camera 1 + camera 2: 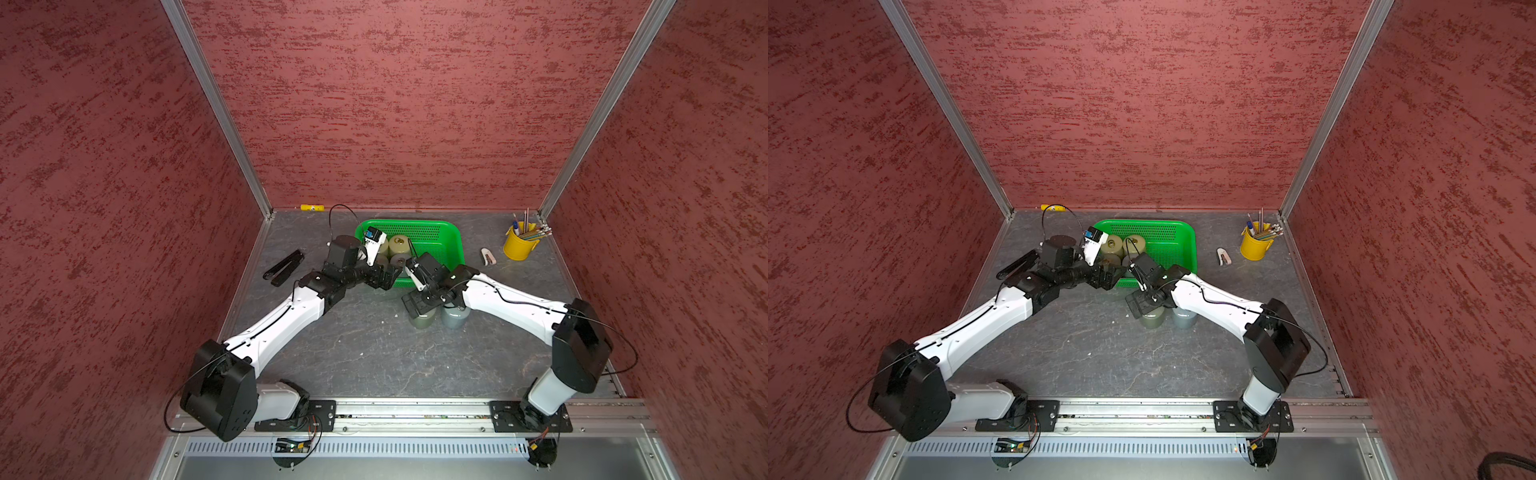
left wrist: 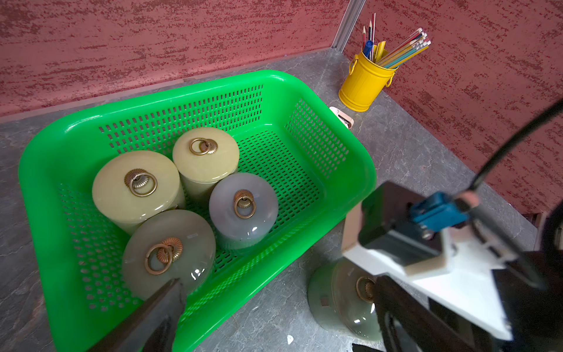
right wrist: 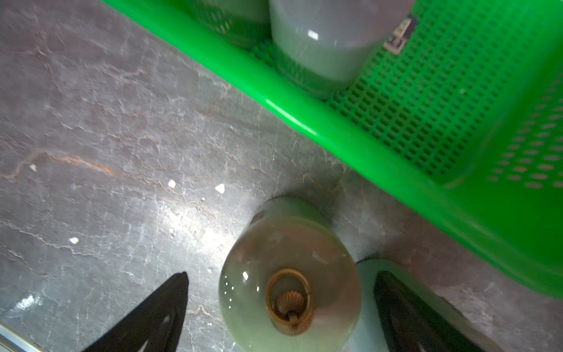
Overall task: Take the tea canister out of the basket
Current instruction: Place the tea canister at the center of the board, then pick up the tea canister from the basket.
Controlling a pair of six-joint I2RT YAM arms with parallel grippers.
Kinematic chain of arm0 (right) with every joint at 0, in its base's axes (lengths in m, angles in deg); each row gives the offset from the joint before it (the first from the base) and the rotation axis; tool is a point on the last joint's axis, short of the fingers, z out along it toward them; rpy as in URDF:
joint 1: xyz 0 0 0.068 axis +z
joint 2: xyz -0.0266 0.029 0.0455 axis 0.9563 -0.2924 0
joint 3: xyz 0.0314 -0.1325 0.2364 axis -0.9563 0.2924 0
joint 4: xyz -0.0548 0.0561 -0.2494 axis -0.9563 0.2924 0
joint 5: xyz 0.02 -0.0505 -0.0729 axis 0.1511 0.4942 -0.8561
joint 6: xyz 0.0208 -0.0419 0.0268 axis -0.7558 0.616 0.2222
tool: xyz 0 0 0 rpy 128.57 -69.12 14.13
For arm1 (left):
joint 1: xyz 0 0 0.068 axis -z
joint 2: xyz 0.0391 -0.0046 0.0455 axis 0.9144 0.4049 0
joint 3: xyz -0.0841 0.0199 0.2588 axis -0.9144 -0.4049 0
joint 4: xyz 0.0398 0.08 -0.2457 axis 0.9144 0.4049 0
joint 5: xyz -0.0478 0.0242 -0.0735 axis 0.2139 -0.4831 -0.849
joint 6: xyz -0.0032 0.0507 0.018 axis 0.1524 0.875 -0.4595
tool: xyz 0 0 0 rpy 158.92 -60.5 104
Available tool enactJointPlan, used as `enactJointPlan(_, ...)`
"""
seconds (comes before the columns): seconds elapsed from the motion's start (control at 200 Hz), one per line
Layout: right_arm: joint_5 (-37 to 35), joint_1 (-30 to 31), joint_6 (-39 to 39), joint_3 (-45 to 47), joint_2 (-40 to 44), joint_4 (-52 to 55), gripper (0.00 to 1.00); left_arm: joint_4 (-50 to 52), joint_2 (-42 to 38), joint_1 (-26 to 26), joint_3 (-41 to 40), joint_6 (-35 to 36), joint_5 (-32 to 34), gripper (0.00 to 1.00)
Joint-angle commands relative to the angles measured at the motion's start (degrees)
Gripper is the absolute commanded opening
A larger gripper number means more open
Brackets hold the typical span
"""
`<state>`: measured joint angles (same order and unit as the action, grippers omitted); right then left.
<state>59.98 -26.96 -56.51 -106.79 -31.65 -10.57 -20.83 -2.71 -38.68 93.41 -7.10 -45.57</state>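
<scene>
Right wrist view alone: right end effector [image 3: 281,274] wide astride canister [image 3: 289,243], grey counter [image 3: 122,137].

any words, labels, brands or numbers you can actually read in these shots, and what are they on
No text can be read in any view.
Sticker on the floor of the basket: dark print, too blurred to read.
Pencils in the yellow bucket: any printing is too small to read.
</scene>
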Motion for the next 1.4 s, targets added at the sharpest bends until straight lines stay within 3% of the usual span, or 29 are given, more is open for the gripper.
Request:
enactJointPlan(0.0, -3.1, 0.2, 2.3, -4.3, 2.3, 3.2, 0.99, 1.9, 0.5, -0.1, 2.9, -0.8, 0.9, 1.00)
enactJointPlan(0.18, -6.2, -0.3, 3.0, -11.5, -0.4, 4.7, 0.99, 3.1, -0.2, -2.4, 3.3, -3.5, 1.8, 1.00)
enactJointPlan(0.361, -8.7, -4.0, -0.3, -24.3, -7.6, 8.3, 0.99, 2.2, -2.7, -7.4, 1.7, -8.4, 1.9, 1.00)
enactJointPlan(0.561, -0.6, -9.1, -2.8, -36.0, -16.4, 9.2, 0.99, -0.1, -7.3, -12.9, -2.3, -11.4, -0.3, 1.00)
enactJointPlan(0.842, 4.2, -11.7, -1.0, -62.0, -35.7, 20.1, 0.99, 0.3, -7.8, -11.7, -3.5, -9.0, 0.0, 1.00)
enactJointPlan(1.177, 9.2, -14.0, 5.2, -64.2, -40.7, 15.9, 0.95, 0.5, -6.6, -7.6, -2.9, -4.9, -0.2, 1.00)
enactJointPlan(1.393, 8.3, -14.3, 6.8, -67.0, -45.4, 17.1, 0.96, 2.5, -5.4, -5.4, -1.5, -3.2, 0.9, 1.00)
